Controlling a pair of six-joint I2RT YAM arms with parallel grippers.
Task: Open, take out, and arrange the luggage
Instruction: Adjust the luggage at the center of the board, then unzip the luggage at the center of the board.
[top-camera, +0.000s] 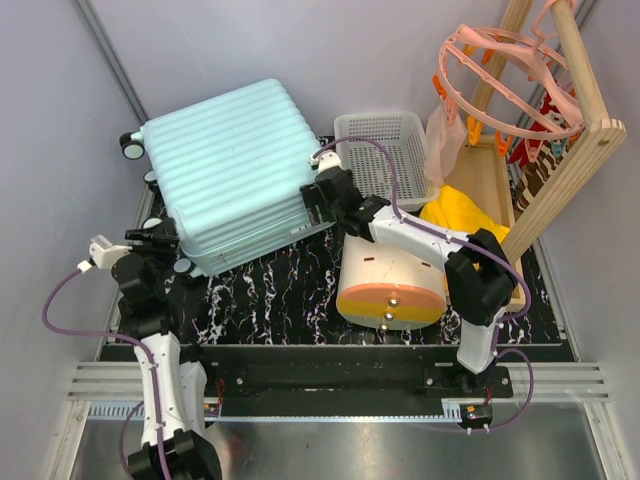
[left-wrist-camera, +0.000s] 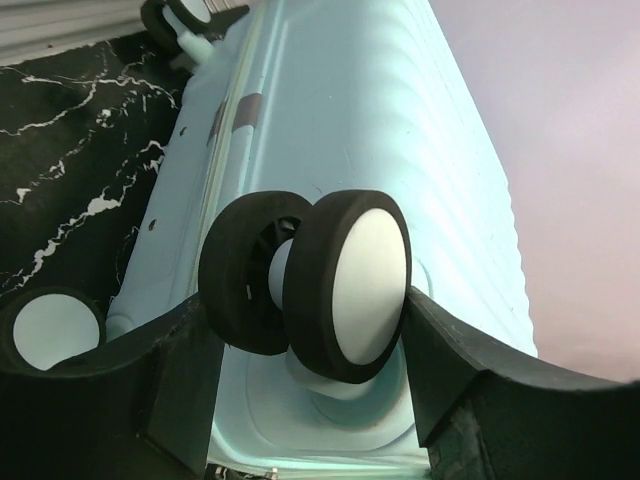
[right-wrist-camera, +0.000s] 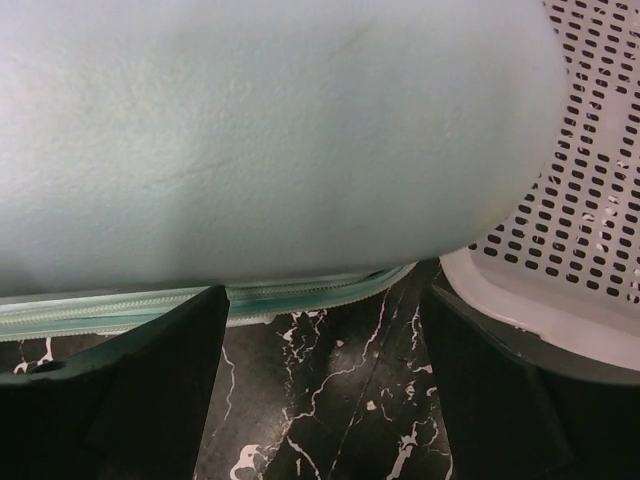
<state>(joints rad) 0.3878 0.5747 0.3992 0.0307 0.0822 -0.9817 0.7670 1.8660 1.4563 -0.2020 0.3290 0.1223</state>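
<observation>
Left pincer: straddles black rubber twin wheel of large pale mint-blue ribbed hard-shell suitcase, jaws apart; cannot tell whether pressing on it. Right pincer: gapes wide, grips nothing; zippered suitcase edge just ahead, black white-veined marble tabletop beneath, white perforated plastic basket beside.

I get one fixed view from above and behind the arm bases, looking down over the whole tabletop. The left wrist camera looks along the left tool, very close on a wheel of the luggage. The right wrist camera looks past the right tool, hard up against the luggage's side, the basket at its right edge. All three views share the luggage.
</observation>
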